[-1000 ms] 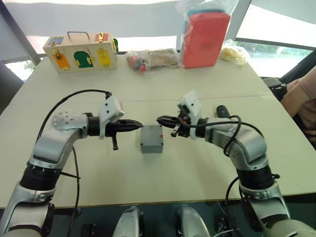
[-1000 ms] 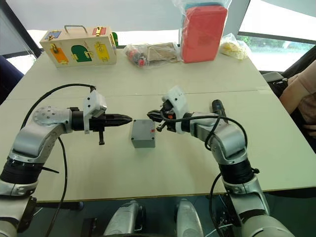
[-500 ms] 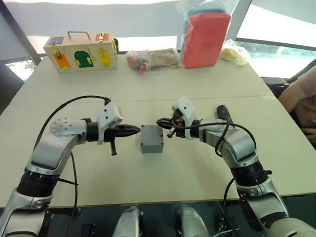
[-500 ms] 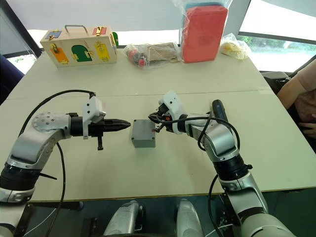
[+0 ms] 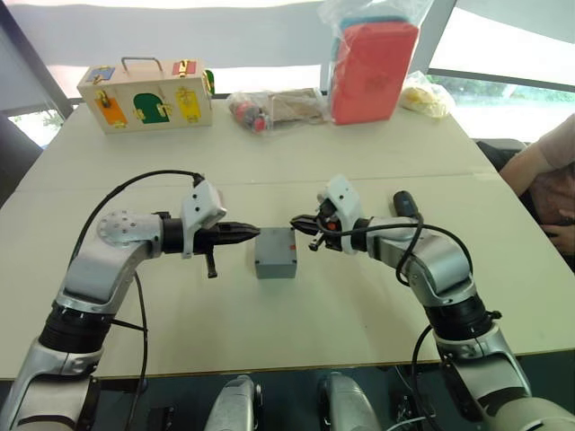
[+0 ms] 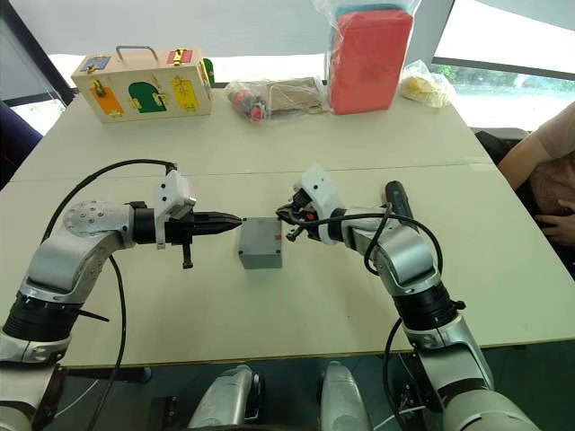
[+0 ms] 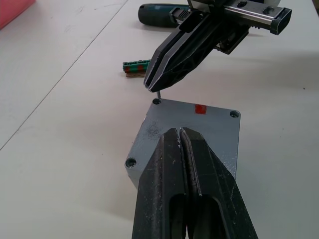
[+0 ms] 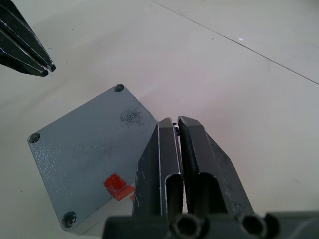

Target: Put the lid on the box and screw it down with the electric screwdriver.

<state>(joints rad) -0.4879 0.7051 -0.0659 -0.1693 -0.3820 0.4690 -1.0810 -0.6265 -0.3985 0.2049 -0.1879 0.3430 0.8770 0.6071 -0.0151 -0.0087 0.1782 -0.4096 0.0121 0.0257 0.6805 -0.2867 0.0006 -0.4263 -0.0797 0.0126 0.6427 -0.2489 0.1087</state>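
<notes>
Left wrist view: lid (image 7: 192, 132) sitting flat on top of the box (image 5: 275, 253), mid-table, red mark near one edge, screw holes at the corners. Right gripper (image 7: 152, 85) hanging just over one corner hole, fingers pinched together on what looks like a tiny screw, hard to make out. Left gripper (image 5: 254, 232) level with the opposite side of the box, tips just beside the lid edge, fingers pressed together, nothing in them. Electric screwdriver (image 5: 403, 203) lying on the table (image 5: 296, 332) behind the right arm, well apart from the box. Small green-brown piece (image 7: 136, 66) near it. Further back: wooden box with coloured doors (image 5: 146, 93), red case in a plastic bag (image 5: 373, 61), couple of other bags. Person's arm (image 5: 539, 166) at the right edge.
</notes>
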